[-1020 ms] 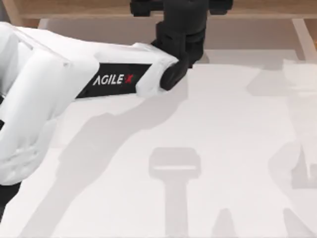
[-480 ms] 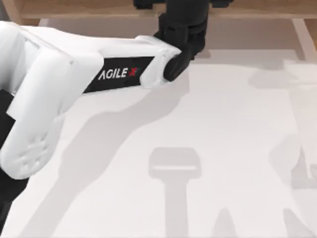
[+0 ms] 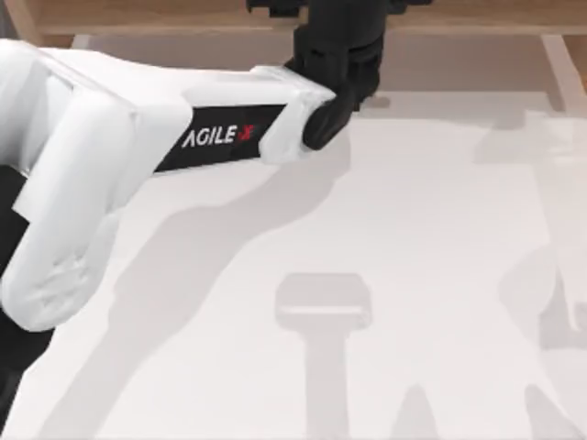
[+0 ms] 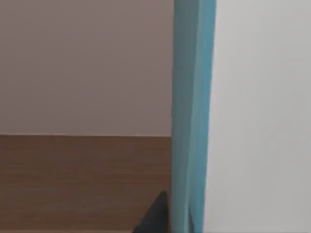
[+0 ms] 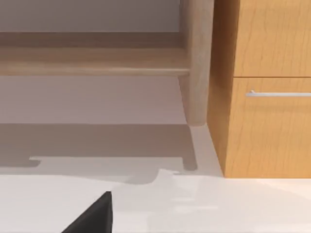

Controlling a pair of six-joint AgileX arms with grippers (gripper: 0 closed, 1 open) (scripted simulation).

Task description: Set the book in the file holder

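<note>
Since a second ago, my left arm has swung slightly toward the far edge, then held.

Top view: the white left arm reaches across the white desk toward the wooden far edge, its black wrist there; whether its gripper is wide or narrow, I cannot tell.

Left wrist view: the white book with pale blue edge stands upright, close against the camera.

Right wrist view: a light wooden drawer cabinet stands near.

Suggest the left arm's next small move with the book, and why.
Probably a short descent of the left gripper: in its wrist view the book stands upright, a brown wooden surface beyond its blue edge. Whether that wood is the file holder, I can't tell.
</note>
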